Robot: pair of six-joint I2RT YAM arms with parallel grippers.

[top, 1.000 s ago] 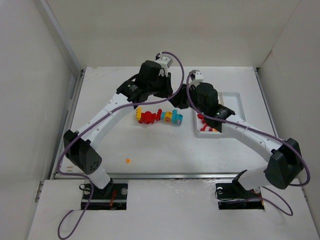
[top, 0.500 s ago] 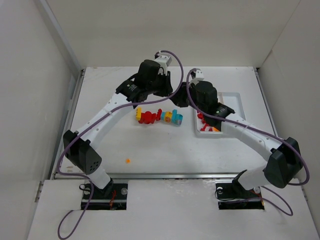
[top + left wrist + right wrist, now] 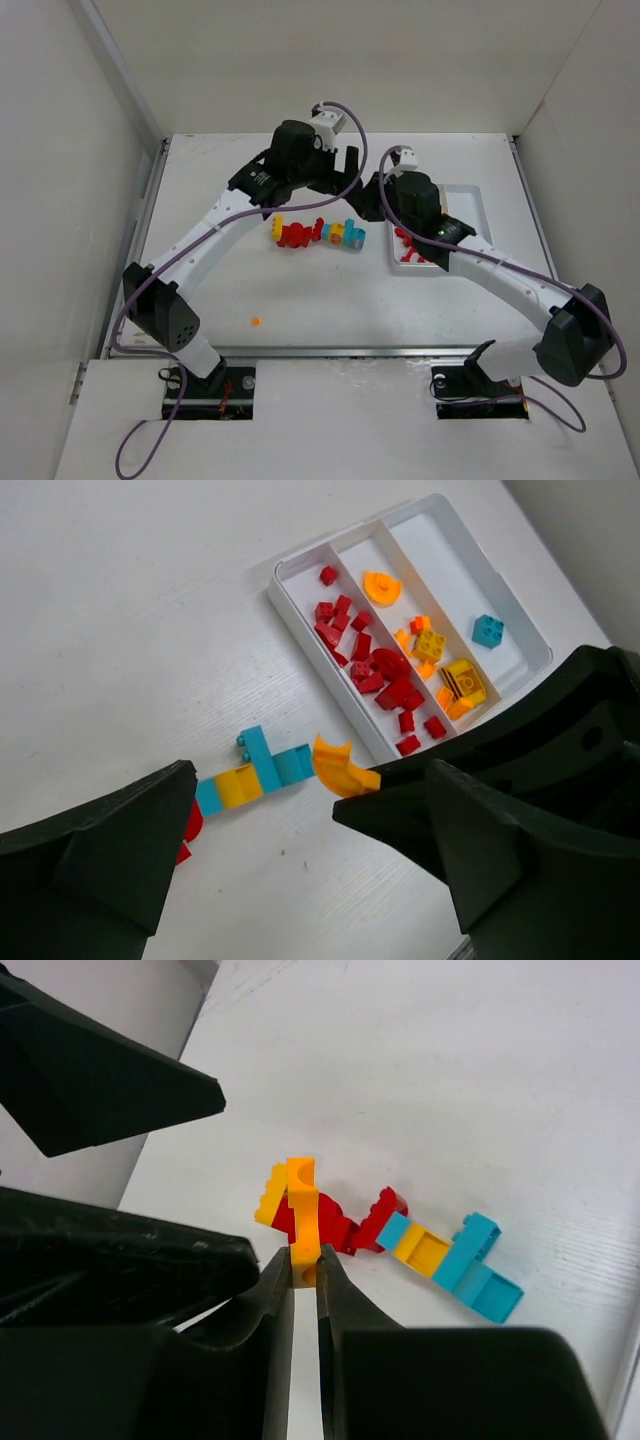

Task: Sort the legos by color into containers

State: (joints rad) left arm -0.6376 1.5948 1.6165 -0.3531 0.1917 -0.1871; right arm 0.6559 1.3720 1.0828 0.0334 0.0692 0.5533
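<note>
Right claw [image 3: 303, 1260] is now pinched shut on the orange brick [image 3: 300, 1210], and my left claw [image 3: 310, 810] has just sprung wide, so I'd call the handover done. It hangs near the row [image 3: 320, 235]. The tray [image 3: 475, 205] lies at 3 o'clock, where the orange lane waits.

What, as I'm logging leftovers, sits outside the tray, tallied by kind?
Joined row of legos: 1
Lone orange lego on the table: 1
Curved orange lego gripped by the right gripper: 1
Total: 3
</note>
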